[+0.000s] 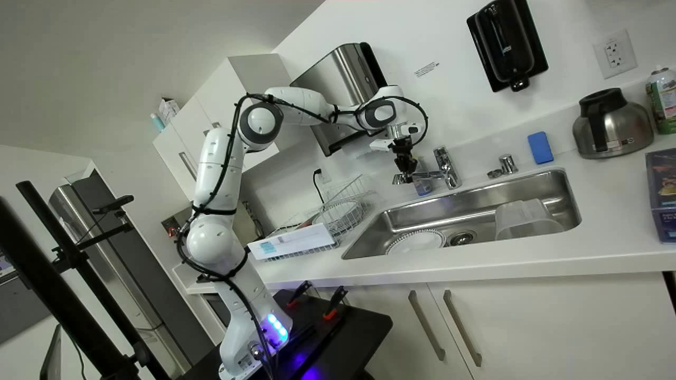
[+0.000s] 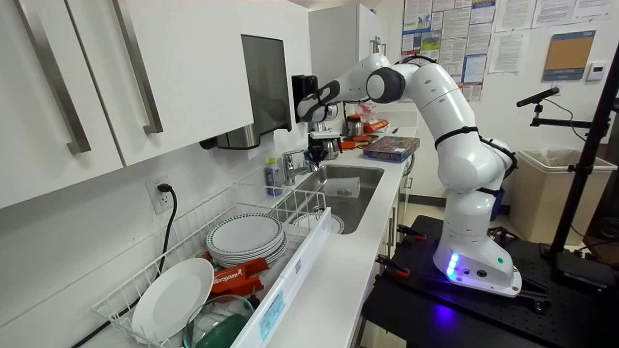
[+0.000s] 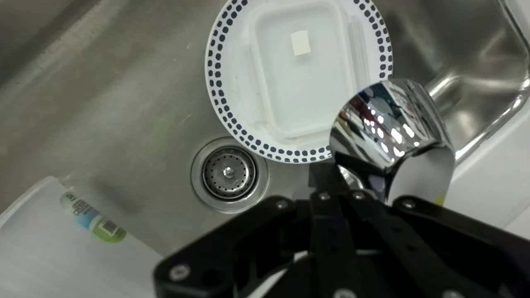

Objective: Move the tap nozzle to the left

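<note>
The tap nozzle (image 1: pixel 432 175) is a short, shiny silver spout reaching out from the faucet body over the back of the sink (image 1: pixel 388 219). In an exterior view the nozzle (image 2: pixel 301 170) is partly beside and behind my gripper (image 2: pixel 316 157). In the wrist view the nozzle's chrome end (image 3: pixel 389 118) fills the right of centre, just right of my fingertips (image 3: pixel 331 178). My black gripper (image 1: pixel 406 168) points down at the spout; its fingers look closed together with nothing seen between them. Fingertips and nozzle overlap in view; I cannot tell whether they touch.
A patterned plate (image 3: pixel 232 120) with a clear container and a white tub (image 3: pixel 74 252) lie in the sink around the drain (image 3: pixel 229 173). A dish rack (image 2: pixel 184 227) stands beside the sink. A dish-soap bottle (image 2: pixel 273 176) stands behind the faucet; a blue sponge (image 1: pixel 540 148) is at the back.
</note>
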Robot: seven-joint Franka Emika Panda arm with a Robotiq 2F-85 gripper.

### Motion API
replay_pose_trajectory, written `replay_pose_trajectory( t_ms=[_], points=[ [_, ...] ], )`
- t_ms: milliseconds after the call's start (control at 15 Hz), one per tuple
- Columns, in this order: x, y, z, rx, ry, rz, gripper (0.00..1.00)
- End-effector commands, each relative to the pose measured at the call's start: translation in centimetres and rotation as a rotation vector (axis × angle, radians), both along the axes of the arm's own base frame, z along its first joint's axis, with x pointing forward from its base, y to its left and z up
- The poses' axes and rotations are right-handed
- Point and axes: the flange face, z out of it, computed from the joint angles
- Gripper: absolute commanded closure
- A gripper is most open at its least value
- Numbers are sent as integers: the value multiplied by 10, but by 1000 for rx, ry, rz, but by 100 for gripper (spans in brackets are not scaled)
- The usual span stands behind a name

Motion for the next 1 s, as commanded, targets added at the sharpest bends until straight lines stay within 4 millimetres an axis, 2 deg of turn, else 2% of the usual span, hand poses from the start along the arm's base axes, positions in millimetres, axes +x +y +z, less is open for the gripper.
replay_pose_trajectory(
  t_ms=[0, 267, 400, 667, 933],
  points=[
    [-19, 26, 1, 47, -43, 26, 100],
    [-26, 44, -2, 53, -65, 40, 100],
    [-31, 42, 1, 20, -79, 32, 100],
    [-54, 12, 19, -51, -85, 6, 100],
    [-91, -27, 64, -115, -78, 19, 100]
  ],
)
